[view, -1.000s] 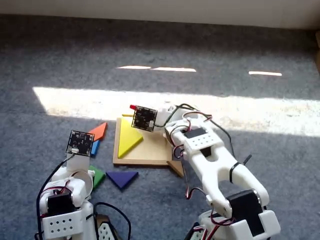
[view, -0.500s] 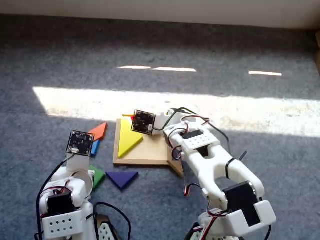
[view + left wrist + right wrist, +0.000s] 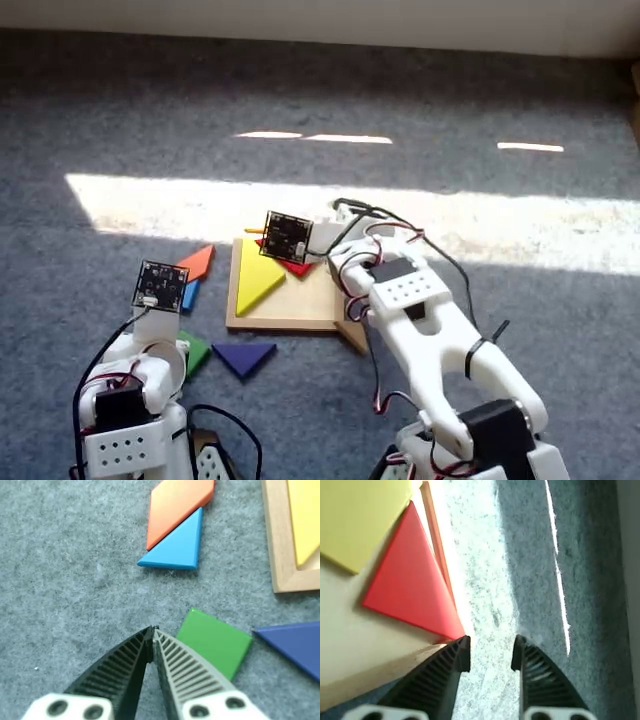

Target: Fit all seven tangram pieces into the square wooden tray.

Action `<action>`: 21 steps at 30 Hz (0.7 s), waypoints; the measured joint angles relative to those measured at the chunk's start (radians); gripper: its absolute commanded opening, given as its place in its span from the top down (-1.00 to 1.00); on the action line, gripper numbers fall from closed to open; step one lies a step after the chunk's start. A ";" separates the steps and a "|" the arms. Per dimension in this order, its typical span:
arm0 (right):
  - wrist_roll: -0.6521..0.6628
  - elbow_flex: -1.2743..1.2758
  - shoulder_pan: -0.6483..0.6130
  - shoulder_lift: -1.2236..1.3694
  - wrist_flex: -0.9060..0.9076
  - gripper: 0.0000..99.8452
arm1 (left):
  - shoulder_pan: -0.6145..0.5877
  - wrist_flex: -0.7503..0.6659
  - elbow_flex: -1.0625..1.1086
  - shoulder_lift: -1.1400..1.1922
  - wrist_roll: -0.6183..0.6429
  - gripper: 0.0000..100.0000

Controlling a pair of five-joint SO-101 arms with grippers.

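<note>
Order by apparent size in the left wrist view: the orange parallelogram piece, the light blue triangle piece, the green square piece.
1-2. The green square piece and orange parallelogram piece: look alike; the square is nearer the camera, the parallelogram is cut off by the picture's edge.
3. The light blue triangle piece, smallest.

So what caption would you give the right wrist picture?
Right gripper open beside the red triangle lying in the wooden tray.

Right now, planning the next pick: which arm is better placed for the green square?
Left. The left gripper, shut, hovers beside the green square; the right gripper is open at the tray edge.
</note>
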 measured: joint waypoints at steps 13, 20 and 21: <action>-0.542 -0.009 -0.109 0.058 0.120 0.99 | 0.000 0.000 0.000 0.000 0.000 0.99; -0.697 -0.071 -0.109 0.195 0.097 0.99 | 0.000 0.000 0.000 0.000 0.000 0.99; -0.704 -0.075 -0.109 0.203 0.097 0.99 | 0.000 0.000 0.000 0.000 0.000 0.99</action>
